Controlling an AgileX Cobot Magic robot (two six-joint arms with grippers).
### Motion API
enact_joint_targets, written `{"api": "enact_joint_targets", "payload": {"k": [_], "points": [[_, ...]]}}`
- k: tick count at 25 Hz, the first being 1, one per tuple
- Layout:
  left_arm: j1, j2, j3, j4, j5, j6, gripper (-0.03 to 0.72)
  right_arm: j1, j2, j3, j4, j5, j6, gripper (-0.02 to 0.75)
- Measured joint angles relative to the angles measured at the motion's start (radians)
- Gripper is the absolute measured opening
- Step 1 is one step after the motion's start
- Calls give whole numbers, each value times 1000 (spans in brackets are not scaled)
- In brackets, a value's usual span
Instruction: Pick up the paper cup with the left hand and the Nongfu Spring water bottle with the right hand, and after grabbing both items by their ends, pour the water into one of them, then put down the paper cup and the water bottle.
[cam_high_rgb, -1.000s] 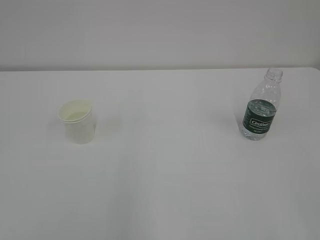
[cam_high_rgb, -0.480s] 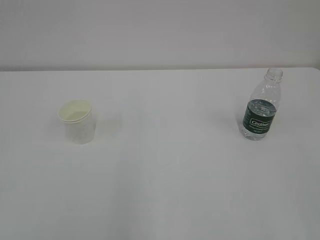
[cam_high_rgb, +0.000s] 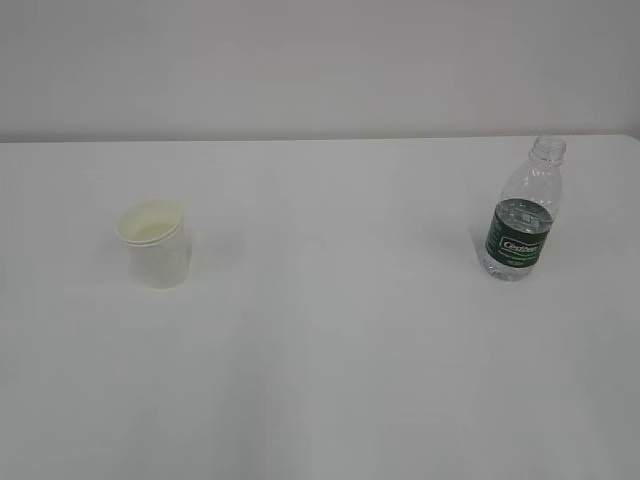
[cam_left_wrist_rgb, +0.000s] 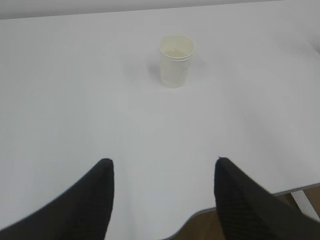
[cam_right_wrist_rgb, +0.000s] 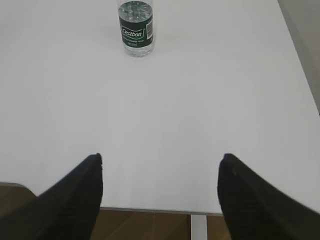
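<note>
paper cup (cam_high_rgb: 153, 243): white, tapered, cream inside, upright | C'estbon water bottle (cam_high_rgb: 521, 226): clear, capless, dark green label, upright | left hand (cam_left_wrist_rgb: 162, 192): spread, empty | right hand (cam_right_wrist_rgb: 161, 192): spread, empty

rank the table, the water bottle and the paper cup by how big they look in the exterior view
1. table, fills most of the view
2. water bottle, clearly taller than the cup
3. paper cup, shorter though a bit wider; it stands slightly nearer the camera, yet looks smallest overall
</note>
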Motion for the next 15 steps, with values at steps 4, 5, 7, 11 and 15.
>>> {"api": "enact_joint_targets", "payload": {"k": [4, 5, 7, 11, 15], "points": [[0, 0, 8, 0, 0, 0, 450, 0, 0, 10, 0, -19, 0, 536], [0, 0, 12, 0, 0, 0, 450, 0, 0, 12, 0, -19, 0, 537], [0, 0, 18, 0, 2, 0, 450, 0, 0, 11, 0, -19, 0, 536], [0, 0, 18, 0, 4, 0, 450, 0, 0, 11, 0, -21, 0, 537], [0, 0, 18, 0, 4, 0, 450, 0, 0, 11, 0, -21, 0, 536]]}}
